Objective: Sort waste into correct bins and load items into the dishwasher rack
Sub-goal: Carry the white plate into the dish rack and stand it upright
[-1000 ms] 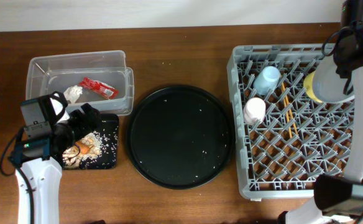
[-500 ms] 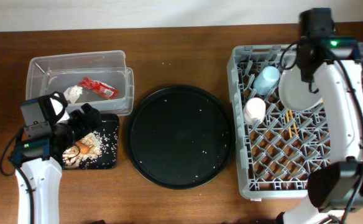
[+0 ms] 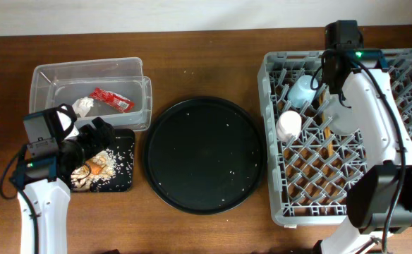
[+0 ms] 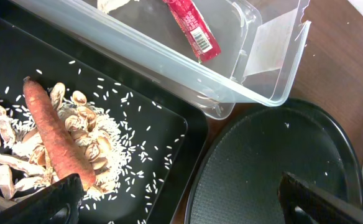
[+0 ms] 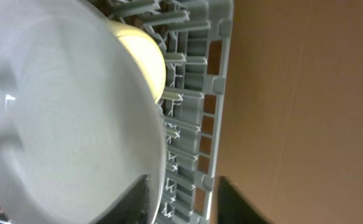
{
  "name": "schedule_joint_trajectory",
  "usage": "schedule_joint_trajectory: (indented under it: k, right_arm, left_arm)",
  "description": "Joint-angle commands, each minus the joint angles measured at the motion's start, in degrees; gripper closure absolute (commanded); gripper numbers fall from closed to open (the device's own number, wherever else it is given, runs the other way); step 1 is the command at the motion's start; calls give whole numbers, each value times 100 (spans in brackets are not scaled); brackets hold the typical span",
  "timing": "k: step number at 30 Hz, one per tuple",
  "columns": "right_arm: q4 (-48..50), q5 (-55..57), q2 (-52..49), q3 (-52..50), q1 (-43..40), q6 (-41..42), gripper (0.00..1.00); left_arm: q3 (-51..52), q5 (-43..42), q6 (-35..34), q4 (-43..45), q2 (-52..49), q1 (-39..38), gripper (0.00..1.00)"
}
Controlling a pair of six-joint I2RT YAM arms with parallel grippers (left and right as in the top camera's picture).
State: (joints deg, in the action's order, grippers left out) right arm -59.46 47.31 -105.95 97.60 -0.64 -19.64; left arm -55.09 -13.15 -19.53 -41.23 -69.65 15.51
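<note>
My right gripper (image 5: 184,199) (image 3: 336,95) has just let go of the pale grey plate (image 5: 63,112) (image 3: 345,120), tilted on edge among the pegs of the dishwasher rack (image 3: 276,197). The yellow bowl (image 5: 147,62) stands just behind the plate. The light blue cup (image 3: 303,90), pink cup (image 3: 288,125) and chopsticks (image 3: 327,137) are in the rack. My left gripper (image 4: 181,202) (image 3: 100,134) is open and empty over the black tray (image 4: 20,56), which holds the carrot (image 4: 54,137) and scraps with rice (image 4: 85,134). The red wrapper (image 4: 197,31) and tissue (image 3: 83,106) lie in the clear tub (image 3: 86,70).
The large round black tray (image 3: 206,155) lies between the bins and the rack, with a few rice grains on it. It lies just clear of the black tray's right edge in the left wrist view (image 4: 281,162). Bare wooden table lies beyond the rack's edge (image 5: 293,93).
My right arm swung the plate from the rack's right side to its upper middle and lowered it among the pegs by the blue cup. The left arm has not moved.
</note>
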Motion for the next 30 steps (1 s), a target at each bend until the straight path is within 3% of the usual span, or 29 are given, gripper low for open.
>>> schedule_joint_trajectory:
  k: [1, 4, 6, 9, 10, 11, 23, 27, 30]
  right_arm:
    - [37, 22, 15, 11, 173, 33, 25]
    - [39, 267, 260, 374, 382, 37, 12]
    - [31, -46, 511, 603, 579, 201, 9]
    - [-44, -4822, 850, 660, 1091, 560, 2]
    - [-22, -5899, 820, 660, 1163, 557, 2]
    - [-28, -6231, 815, 658, 1196, 557, 2]
    - [-31, -6170, 866, 643, 1189, 555, 2]
    - [-31, -6170, 1582, 643, 1189, 555, 2]
    - [-9, -6168, 2949, 643, 1189, 553, 2]
  left_arm:
    - [-101, -44, -37, -4, 33, 15, 1]
    - [-101, -42, -39, -4, 33, 15, 1]
    - [-101, -44, -37, -4, 33, 15, 1]
    - [-101, -42, -37, -4, 33, 15, 1]
    - [-101, -44, -37, -4, 33, 15, 1]
    - [-101, -44, -37, -4, 33, 15, 1]
    - [-101, -42, -37, -4, 33, 15, 1]
    - [-101, -44, -37, -4, 33, 15, 1]
    - [-101, -44, -37, -4, 33, 15, 1]
